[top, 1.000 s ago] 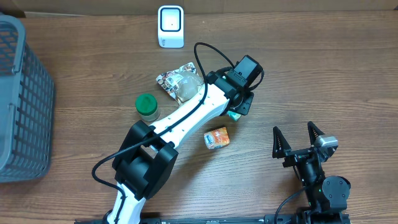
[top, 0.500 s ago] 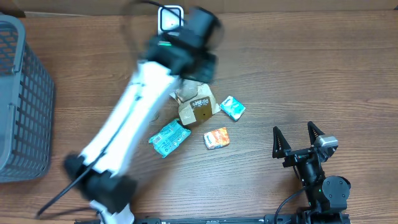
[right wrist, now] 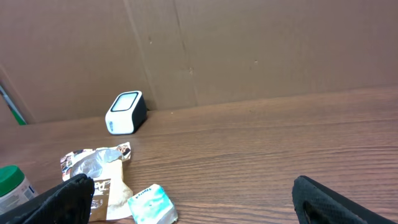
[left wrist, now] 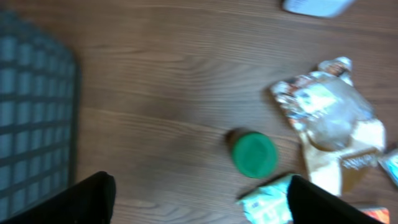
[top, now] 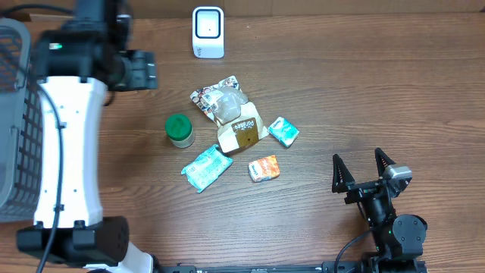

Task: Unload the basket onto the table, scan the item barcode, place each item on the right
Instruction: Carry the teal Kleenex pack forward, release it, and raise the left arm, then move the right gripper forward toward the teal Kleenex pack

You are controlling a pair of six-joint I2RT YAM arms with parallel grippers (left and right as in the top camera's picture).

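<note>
By the basket, left pincer: we are hovering spread, empty.
Right pincer: spread.
Jar: we are favouring it; label toward scanner.

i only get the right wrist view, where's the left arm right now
Observer: The left end effector is at the far left, beside the grey basket, away from the items.
Operator: is it holding anything
Observer: No. In the left wrist view its fingers are spread wide with nothing between them.
Operator: any items below my frame
Observer: Yes, an orange packet lies just robot-side of the small teal packet.
Operator: anything else
Observer: A bigger teal packet lies just robot-side of the green-lidded jar.
</note>
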